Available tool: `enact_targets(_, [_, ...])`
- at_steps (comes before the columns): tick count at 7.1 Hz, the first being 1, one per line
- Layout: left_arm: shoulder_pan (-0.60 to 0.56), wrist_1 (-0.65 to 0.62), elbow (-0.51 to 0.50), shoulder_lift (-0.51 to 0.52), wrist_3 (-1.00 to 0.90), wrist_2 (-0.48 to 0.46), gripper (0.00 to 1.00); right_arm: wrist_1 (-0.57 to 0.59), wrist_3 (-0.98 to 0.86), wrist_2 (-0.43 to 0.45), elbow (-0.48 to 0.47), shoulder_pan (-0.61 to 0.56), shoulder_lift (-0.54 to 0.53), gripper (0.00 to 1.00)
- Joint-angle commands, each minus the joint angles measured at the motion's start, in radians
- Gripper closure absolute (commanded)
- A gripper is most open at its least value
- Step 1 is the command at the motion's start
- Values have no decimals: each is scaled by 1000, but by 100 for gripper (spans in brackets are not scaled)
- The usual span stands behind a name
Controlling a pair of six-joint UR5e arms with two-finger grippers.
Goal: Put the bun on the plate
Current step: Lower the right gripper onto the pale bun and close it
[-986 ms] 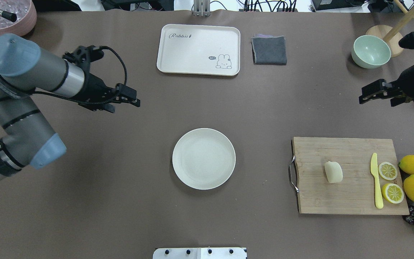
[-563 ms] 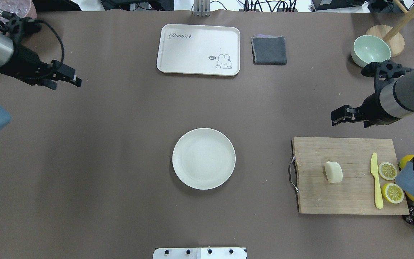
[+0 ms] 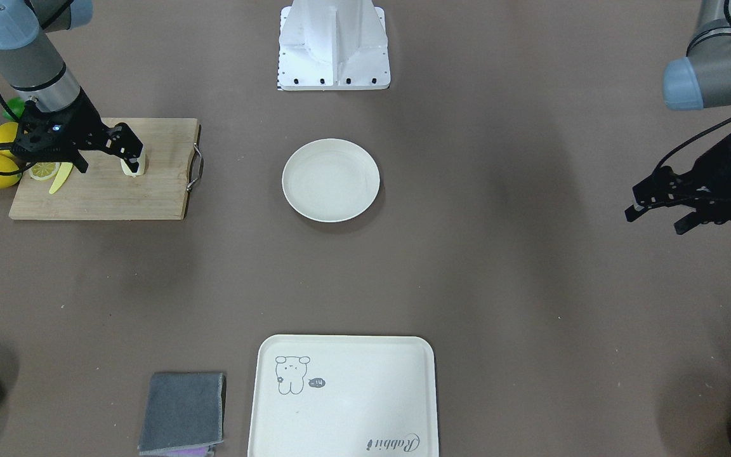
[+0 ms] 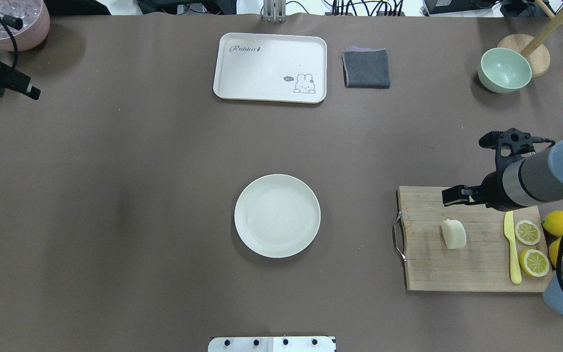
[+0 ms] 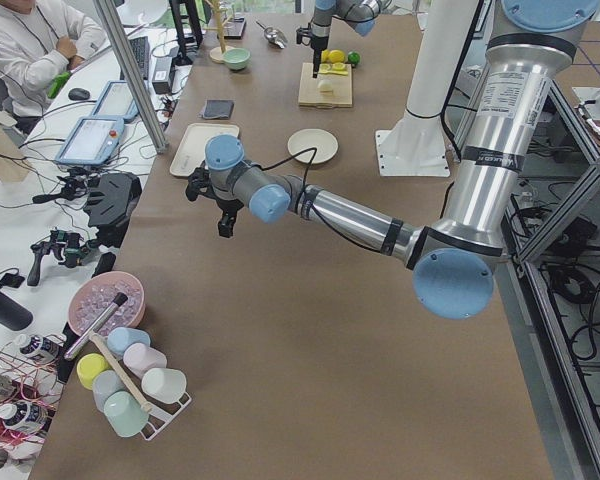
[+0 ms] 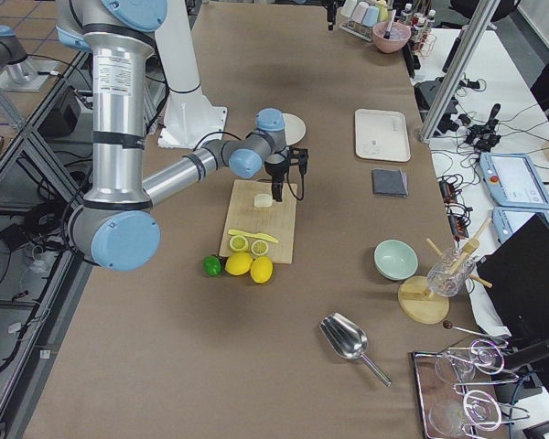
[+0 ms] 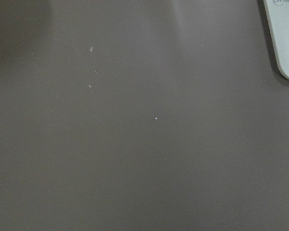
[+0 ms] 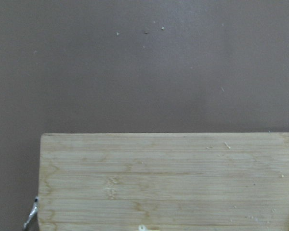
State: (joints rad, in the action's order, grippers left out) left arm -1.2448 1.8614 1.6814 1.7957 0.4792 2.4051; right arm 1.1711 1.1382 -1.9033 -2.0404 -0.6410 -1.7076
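— Well, our right tool (image 3: pixel 105 157) has swung in over the board (image 4: pixel 477 266); a second ago it hung beyond the far edge.
— And the bun (image 4: pixel 453 233)?
— It lies untouched mid-board, just beside the tool and well apart from the plate (image 4: pixel 277 215).
— Jaws?
— We read them as spread wide, holding nothing. Our left tool (image 3: pixel 657 217), also spread and empty, has pulled back leftward, still high over the open tabletop. So we judge the pickup falls to the right arm: descend, close, carry.
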Motion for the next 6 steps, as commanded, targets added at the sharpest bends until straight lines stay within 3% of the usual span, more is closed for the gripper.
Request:
enact_targets(1, [-12,-15,1,-1,-22,0,2,-64,72,76,6,101,-56,2])
enact_targets(2, [-15,-15,1,-1,-22,-1,2,-64,81,111,11,139,-47,2])
enact_targets(6, [-16,-15,1,-2,-22,-6,2,-64,80,105,11,143,-18,3])
